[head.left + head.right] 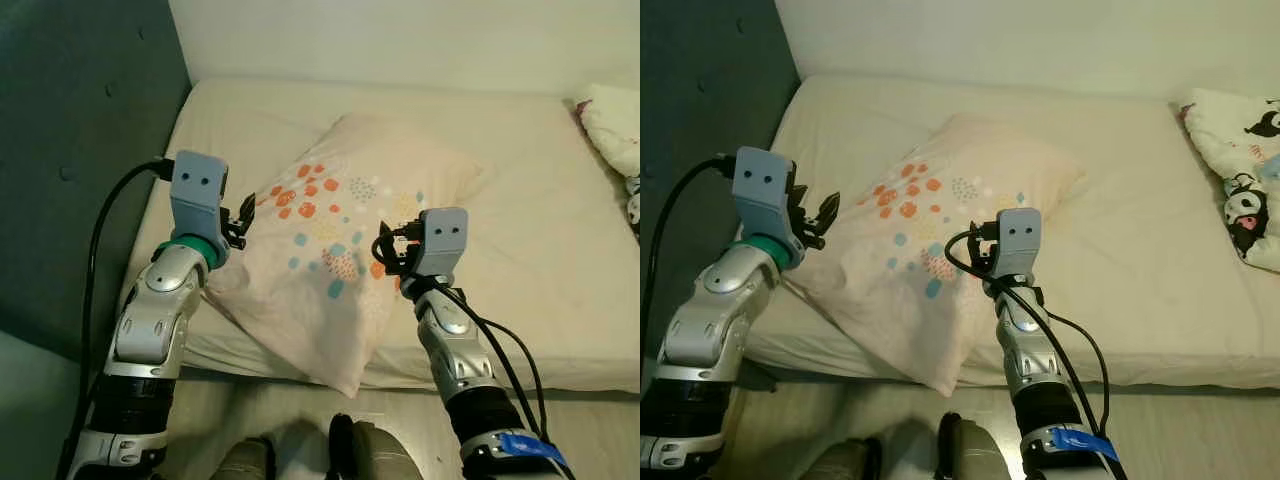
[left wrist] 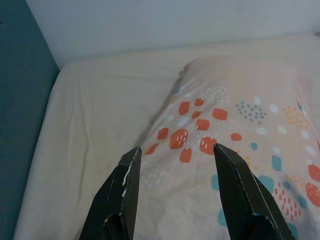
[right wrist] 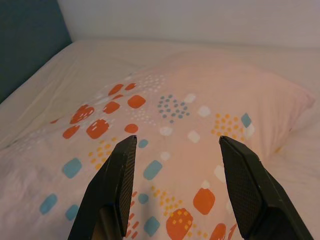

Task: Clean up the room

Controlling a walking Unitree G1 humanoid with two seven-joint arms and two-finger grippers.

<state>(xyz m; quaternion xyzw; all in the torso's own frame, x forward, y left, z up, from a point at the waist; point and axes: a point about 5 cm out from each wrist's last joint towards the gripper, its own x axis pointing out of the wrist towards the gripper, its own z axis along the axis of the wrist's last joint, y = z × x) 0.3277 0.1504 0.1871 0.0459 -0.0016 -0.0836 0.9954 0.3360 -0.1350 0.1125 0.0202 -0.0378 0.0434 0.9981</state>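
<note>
My left claw (image 1: 243, 215) is released, its two black fingers (image 2: 127, 185) spread wide well above the near left part of the pale pillow (image 1: 335, 235) with orange and teal spots. My right claw (image 1: 388, 248) is released too, fingers (image 3: 120, 185) apart, hovering over the pillow's near right side, by its orange and yellow dots. The pillow lies between and ahead of both claws, slantwise on the cream bed (image 1: 520, 220), one corner hanging past the mattress edge toward me. Far off beyond my right claw a second, cartoon-printed pillow (image 1: 1240, 170) rests at the bed's edge.
</note>
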